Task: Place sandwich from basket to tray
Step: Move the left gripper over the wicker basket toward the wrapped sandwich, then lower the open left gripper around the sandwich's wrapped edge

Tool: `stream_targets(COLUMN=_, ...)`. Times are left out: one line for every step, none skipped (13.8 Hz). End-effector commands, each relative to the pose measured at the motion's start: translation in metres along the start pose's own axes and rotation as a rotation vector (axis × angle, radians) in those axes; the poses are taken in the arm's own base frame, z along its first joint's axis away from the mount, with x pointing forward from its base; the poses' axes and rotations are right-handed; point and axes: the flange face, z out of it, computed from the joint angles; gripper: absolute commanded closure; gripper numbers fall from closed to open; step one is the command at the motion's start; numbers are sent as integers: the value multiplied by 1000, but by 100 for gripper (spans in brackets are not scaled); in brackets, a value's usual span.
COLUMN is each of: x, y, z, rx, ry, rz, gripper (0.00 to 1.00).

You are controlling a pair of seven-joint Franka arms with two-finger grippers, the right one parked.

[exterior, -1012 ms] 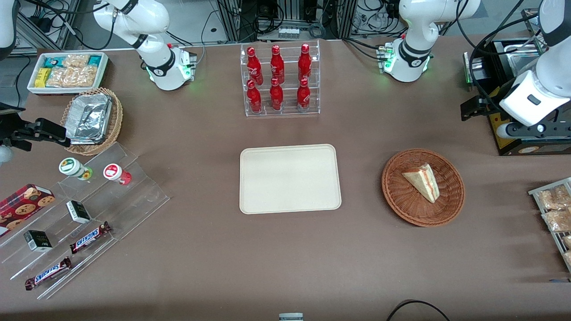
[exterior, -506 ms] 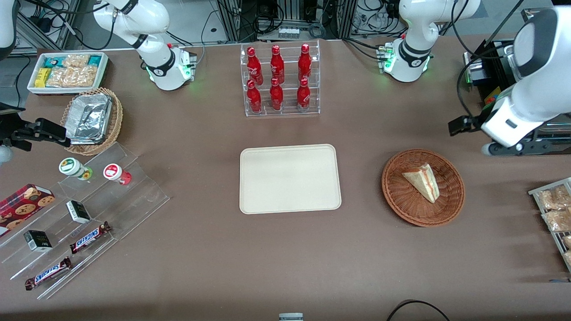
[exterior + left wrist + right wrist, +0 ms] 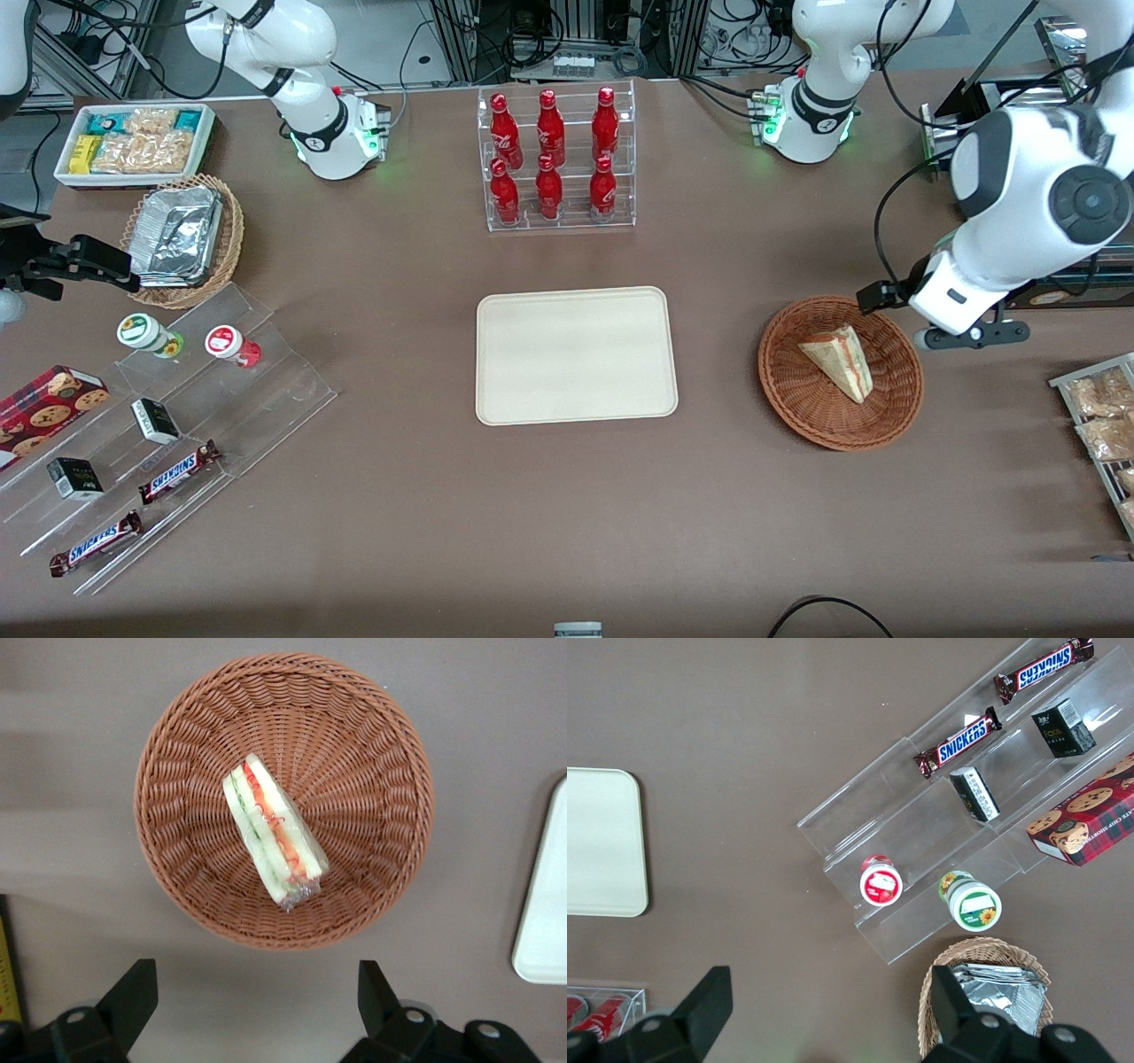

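- Front view: sandwich [image 3: 838, 361] lying in the basket [image 3: 895, 416], long axis from about 11 to 5 o'clock, filling edge turned toward the working arm's end of the table. Tray [image 3: 576, 354] bare, well apart from the basket toward the parked arm's end. Gripper [image 3: 899, 315] hanging over the basket rim at roughly 2 o'clock from the sandwich, wrist bent steeply downward from a raised forearm; fingers mostly hidden here under the white housing.
- Left wrist view: gripper [image 3: 257, 1001] spread wide, holding nothing, both black fingertips [image 3: 133, 997] above bare tablecloth just outside the basket [image 3: 177, 744] rim. Sandwich [image 3: 275, 842] at 12 o'clock from the midpoint between the fingertips, near the basket's middle, long axis near 11 to 5 o'clock, so roughly across the line joining the fingers. Corner of the tray [image 3: 545, 912] visible at about 3 o'clock.
- Judgement: approach stage; coming move likely a short advance over the wedge, then a straight descent to pinch across the bread faces.
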Motion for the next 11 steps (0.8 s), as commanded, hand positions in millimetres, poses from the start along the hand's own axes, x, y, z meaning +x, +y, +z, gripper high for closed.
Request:
stream_targets(x=7, y=-5, z=28, rx=5, ry=5, rz=-84, gripper=0)
stream_targets(x=10, y=-4, z=39, rx=6, ry=-10, rz=-127, gripper=0)
stream_targets(x=13, y=-4, z=46, rx=5, ry=-11, rz=-151, gripper=0)
stream_targets(x=13, y=-2, z=55, rx=3, ry=-3, rz=-180, gripper=0)
stream_targets(x=12, y=-1, z=61, rx=-3, ry=17, rz=-214, gripper=0)
stream_targets(x=11, y=2, z=69, rx=-9, ry=36, rz=-269, gripper=0)
stream_targets(x=11, y=6, z=77, rx=-16, ry=48, rz=-343, gripper=0)
stream_targets(x=13, y=12, z=82, rx=-20, ry=53, rz=-414, gripper=0)
stream_targets(x=14, y=21, z=89, rx=-21, ry=51, rz=-458, gripper=0)
stream_targets(x=14, y=26, z=90, rx=-23, ry=59, rz=-477, gripper=0)
stream_targets(x=14, y=26, z=91, rx=-25, ry=60, rz=-492, gripper=0)
